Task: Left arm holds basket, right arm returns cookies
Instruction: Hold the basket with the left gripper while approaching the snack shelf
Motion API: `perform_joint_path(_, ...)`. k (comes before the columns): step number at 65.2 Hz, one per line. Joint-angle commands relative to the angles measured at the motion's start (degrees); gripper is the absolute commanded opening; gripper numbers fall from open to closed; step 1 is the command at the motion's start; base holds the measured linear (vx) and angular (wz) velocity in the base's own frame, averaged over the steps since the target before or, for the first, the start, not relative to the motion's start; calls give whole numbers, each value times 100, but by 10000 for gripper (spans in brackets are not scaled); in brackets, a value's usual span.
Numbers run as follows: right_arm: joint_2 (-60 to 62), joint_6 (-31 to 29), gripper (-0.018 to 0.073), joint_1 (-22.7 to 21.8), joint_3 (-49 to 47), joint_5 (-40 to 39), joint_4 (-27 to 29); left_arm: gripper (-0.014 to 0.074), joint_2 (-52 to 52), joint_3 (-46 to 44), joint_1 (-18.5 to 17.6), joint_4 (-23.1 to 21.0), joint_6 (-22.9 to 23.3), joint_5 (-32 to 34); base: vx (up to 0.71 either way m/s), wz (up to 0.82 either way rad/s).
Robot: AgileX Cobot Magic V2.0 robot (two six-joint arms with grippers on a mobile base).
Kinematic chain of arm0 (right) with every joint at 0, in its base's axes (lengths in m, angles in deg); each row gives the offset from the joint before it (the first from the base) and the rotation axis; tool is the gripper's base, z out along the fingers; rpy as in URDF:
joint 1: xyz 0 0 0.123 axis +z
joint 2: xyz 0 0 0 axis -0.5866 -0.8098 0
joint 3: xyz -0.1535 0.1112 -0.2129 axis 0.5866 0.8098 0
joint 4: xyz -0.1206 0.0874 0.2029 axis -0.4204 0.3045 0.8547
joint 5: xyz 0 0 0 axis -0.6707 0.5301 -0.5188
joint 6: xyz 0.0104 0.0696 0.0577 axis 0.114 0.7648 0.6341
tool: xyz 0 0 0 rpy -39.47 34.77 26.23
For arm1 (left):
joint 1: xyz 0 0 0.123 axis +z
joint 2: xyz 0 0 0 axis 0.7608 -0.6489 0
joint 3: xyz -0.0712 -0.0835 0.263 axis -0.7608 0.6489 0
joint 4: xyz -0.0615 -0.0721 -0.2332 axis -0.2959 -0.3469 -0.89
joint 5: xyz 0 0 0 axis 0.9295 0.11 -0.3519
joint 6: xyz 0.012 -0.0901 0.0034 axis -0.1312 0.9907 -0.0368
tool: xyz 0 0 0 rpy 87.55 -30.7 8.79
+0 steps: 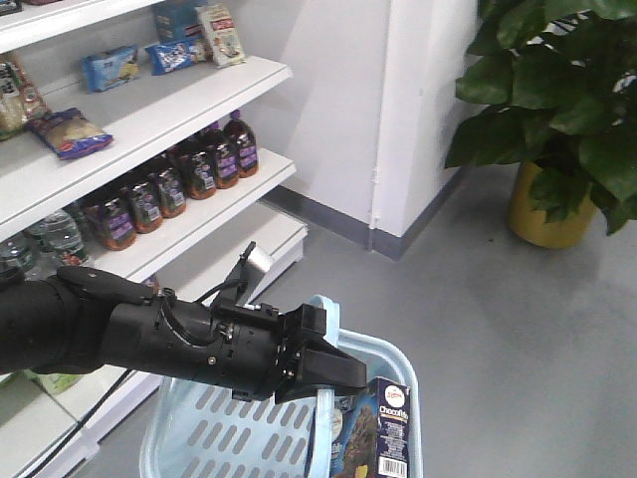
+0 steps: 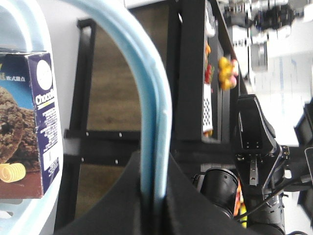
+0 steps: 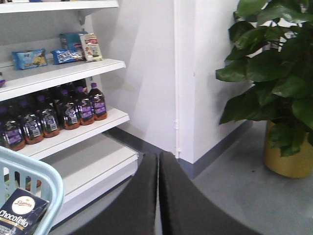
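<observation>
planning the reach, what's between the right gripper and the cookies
Right wrist view: just the rim of the basket stands between the right gripper and the cookies.

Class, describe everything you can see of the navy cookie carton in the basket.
The dark navy rectangular cardboard carton pictures chocolate-chip cookies, with a round white-red logo, white lettering and a barcode on its narrow side. It looks intact. It stands on end in a corner of the light blue slotted plastic basket, leaning against the wall.

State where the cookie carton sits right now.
Front view, lower right: the cookies stand inside the basket, against its rim, just beside the left pincer.
</observation>
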Motion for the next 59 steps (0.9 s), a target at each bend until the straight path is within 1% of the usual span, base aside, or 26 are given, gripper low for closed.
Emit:
perform_joint_path(1, 53, -51, -8, 4, -3, -450, -22, -6, 279, -176, -6, -425, -69, -364, 14, 49)
perform_joint_path(35, 53, -51, -8, 4, -3, -450, -22, -6, 279, -176, -6, -425, -69, -364, 13, 48)
perform_joint_path(59, 53, -51, -8, 4, -3, -450, -22, -6, 279, -176, -6, -425, -69, -365, 15, 59)
